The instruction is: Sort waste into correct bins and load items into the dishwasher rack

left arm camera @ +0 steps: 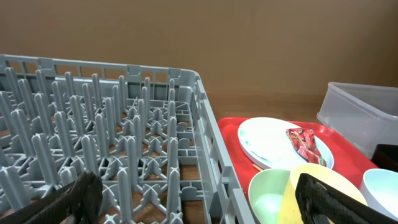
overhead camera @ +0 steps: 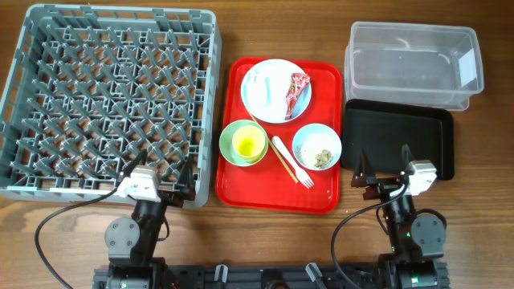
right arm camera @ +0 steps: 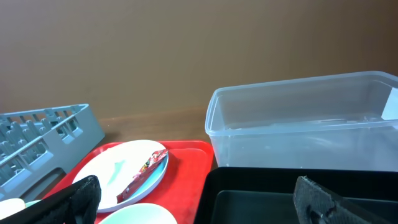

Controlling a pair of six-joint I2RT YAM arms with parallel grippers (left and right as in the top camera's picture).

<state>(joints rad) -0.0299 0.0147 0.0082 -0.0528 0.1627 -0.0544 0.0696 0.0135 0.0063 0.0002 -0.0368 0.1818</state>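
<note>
The grey dishwasher rack (overhead camera: 120, 11) fills the left. A pale blue plate (overhead camera: 269, 88) holds the red wrapper (overhead camera: 297, 91). I cannot make out a tissue. Below are the yellow-green bowl (overhead camera: 243, 142) and the pale blue bowl (overhead camera: 316, 138) with food scraps (overhead camera: 321, 157). The chopstick (overhead camera: 270, 144) and white fork (overhead camera: 292, 165) lie between them. The clear tub (overhead camera: 414, 64) and black tray (overhead camera: 399, 138) are on the right. My left gripper (overhead camera: 161, 170) is open over the rack's front right corner (left arm camera: 205, 124). My right gripper (overhead camera: 384, 164) is open at the black tray's front edge (right arm camera: 261, 199).
The plate, bowls, fork and chopstick all sit on a red serving tray (overhead camera: 241, 181) between the rack and the bins. The left wrist view shows the plate (left arm camera: 267, 140) and the yellow-green bowl (left arm camera: 273, 193). The right wrist view shows the tub (right arm camera: 298, 124).
</note>
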